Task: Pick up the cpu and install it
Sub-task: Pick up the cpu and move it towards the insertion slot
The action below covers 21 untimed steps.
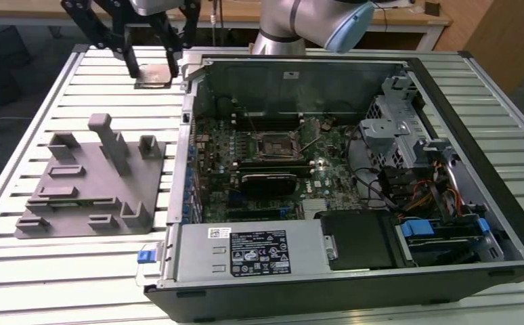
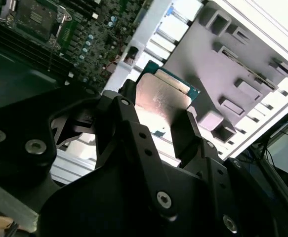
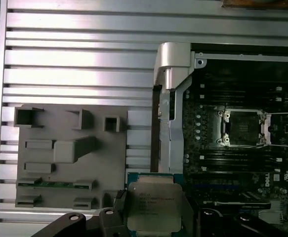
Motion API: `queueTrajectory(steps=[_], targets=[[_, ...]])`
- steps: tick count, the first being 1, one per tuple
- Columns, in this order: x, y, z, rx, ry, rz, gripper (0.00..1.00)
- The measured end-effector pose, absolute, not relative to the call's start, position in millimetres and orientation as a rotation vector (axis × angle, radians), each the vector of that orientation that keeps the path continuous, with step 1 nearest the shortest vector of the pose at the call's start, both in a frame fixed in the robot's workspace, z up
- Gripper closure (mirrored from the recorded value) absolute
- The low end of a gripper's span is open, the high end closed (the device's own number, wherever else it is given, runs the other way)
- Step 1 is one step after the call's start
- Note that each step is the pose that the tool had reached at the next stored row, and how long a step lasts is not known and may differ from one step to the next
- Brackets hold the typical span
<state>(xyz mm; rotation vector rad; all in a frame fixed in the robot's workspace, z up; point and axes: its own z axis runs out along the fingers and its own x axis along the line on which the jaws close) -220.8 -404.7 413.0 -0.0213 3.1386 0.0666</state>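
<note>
**Hazards**
1. The end effector [image 1: 154, 70] stands over the slatted surface [image 1: 54, 271], behind the grey fixture [image 1: 91, 179] and just outside the case's wall on the exterior view's left. Its fingers are closed against two opposite edges of the cpu [image 3: 151, 207], which lies flat between them, silver top up. An edge-only hold is slim, so a jolt could tilt or drop the chip.
2. That wall of the case [image 1: 353, 294] stands between chip and socket [image 1: 275, 143]. A low crossing could strike it.
3. The socket frame is open. A skewed seating could damage its contacts.

**Containers**
- Fixture: in the first wrist view, one slot holds a thin green strip.
- Case: open-sided. It holds the motherboard [image 1: 244, 135], the socket (apparently unoccupied), a black module [image 1: 271, 181], a power supply [image 1: 244, 252] and, on the exterior view's right, a drive cage [image 1: 407, 128] with cables.
</note>
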Motion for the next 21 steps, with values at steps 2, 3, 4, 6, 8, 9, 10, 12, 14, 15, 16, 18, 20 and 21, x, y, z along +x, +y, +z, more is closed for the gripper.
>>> queueTrajectory(steps=[2, 3, 4, 6, 8, 9, 10, 12, 14, 15, 16, 18, 20, 21], targets=[[-211.8, -404.7, 412.8, -0.022, 3.139, 0.067, 0.47], [-207.3, -404.6, 412.7, -0.021, 3.139, 0.067, 0.47], [-202.8, -404.3, 412.7, -0.021, 3.139, 0.066, 0.47], [-194.2, -403.0, 412.3, -0.022, 3.139, 0.066, 0.47], [-186.5, -400.9, 411.6, -0.021, 3.139, 0.067, 0.47], [-182.7, -399.7, 411.3, -0.021, 3.139, 0.066, 0.47], [-178.9, -398.5, 411.0, -0.021, 3.139, 0.066, 0.47], [-171.0, -396.4, 410.1, -0.022, 3.139, 0.067, 0.47], [-162.8, -394.0, 409.4, -0.021, 3.139, 0.066, 0.47], [-159.1, -392.7, 409.0, -0.021, 3.139, 0.066, 0.47], [-155.5, -391.3, 408.6, -0.021, 3.139, 0.067, 0.47], [-148.4, -388.3, 407.9, -0.022, 3.139, 0.067, 0.47], [-140.6, -385.0, 407.0, -0.022, 3.139, 0.067, 0.47], [-136.3, -383.9, 406.5, -0.021, 3.139, 0.067, 0.47]])
